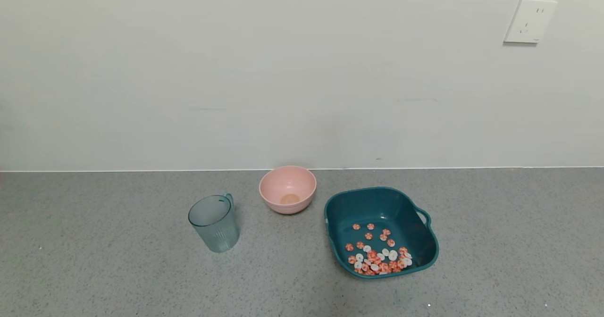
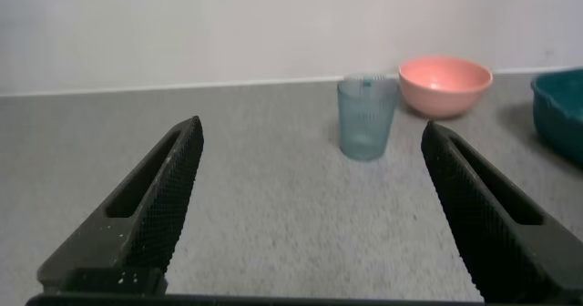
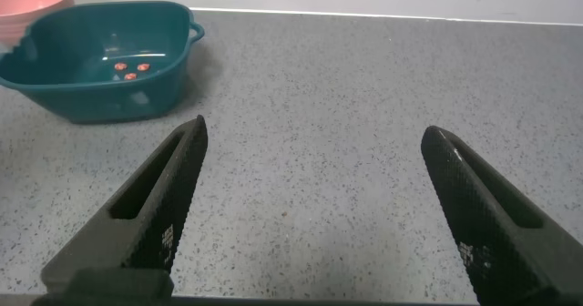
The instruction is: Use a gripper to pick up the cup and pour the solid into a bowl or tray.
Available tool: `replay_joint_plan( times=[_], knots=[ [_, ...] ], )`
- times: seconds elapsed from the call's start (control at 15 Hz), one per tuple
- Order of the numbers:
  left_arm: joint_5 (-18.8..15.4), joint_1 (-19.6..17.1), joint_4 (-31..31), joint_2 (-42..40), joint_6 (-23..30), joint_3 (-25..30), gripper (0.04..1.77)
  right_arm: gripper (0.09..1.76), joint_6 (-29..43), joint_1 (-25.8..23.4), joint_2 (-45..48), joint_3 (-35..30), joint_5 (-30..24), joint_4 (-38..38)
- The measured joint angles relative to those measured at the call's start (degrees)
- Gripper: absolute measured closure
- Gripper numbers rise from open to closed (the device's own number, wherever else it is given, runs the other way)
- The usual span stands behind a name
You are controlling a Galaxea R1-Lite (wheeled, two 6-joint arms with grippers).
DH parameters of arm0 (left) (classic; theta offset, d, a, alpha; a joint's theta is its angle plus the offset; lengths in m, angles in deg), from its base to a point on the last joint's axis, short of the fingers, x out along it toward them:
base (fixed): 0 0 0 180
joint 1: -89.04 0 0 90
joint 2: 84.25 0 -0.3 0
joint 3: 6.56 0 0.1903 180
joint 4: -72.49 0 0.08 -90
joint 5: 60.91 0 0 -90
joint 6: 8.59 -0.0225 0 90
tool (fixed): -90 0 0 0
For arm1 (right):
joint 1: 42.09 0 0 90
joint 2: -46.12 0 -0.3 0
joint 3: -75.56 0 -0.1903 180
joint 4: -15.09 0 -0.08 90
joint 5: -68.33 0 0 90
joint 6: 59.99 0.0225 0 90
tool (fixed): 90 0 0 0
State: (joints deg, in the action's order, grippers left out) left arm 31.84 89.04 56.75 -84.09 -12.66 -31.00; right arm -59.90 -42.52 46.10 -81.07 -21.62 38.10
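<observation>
Grey speckled countertop [image 1: 118,270], running back to a pale wall. Three vessels are resting directly on it.

Landmark: pink bowl [image 1: 288,189], sitting upright close to the wall edge.

Cup [image 1: 214,222], translucent blue-green and ribbed: standing upright to the left of the pink bowl and nearer the camera, apart from it.

Tray [image 1: 381,231], dark teal with a loop handle: lying just right of the pink bowl and slightly nearer, not touching it.
</observation>
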Motion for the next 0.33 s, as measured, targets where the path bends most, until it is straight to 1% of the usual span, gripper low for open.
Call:
replay_joint_plan(
  times=[0.2,0.33],
  knots=[
    [-2.35,0.0,-7.52,-0.06,0.72,0.96,0.09,0.14,0.0,0.0,0.0,0.0,-0.02,0.02],
    [-2.51,0.0,-7.81,-0.09,2.56,1.0,0.09,0.14,0.0,0.0,0.0,0.0,0.02,0.0]
  ],
)
